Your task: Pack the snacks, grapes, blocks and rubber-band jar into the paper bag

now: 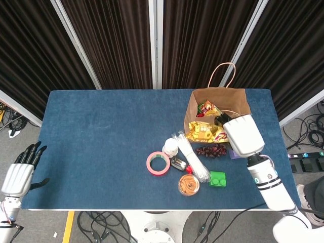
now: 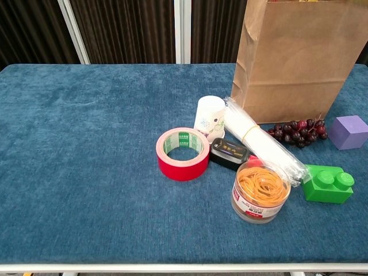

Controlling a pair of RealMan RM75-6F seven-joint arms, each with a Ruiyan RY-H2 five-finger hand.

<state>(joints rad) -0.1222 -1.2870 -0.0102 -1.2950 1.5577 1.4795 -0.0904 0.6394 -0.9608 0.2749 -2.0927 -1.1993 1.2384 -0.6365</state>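
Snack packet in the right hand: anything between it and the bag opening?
Nothing visible. The right hand holds the yellow snack packet at the front rim of the open paper bag; only earlier snacks lie inside.

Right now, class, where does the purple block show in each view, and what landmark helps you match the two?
Head view: purple block, mostly hidden under the right hand, right of the grapes.
Chest view: purple block in full at the right edge, right of the grapes.
Shared landmark: the paper bag just behind both.
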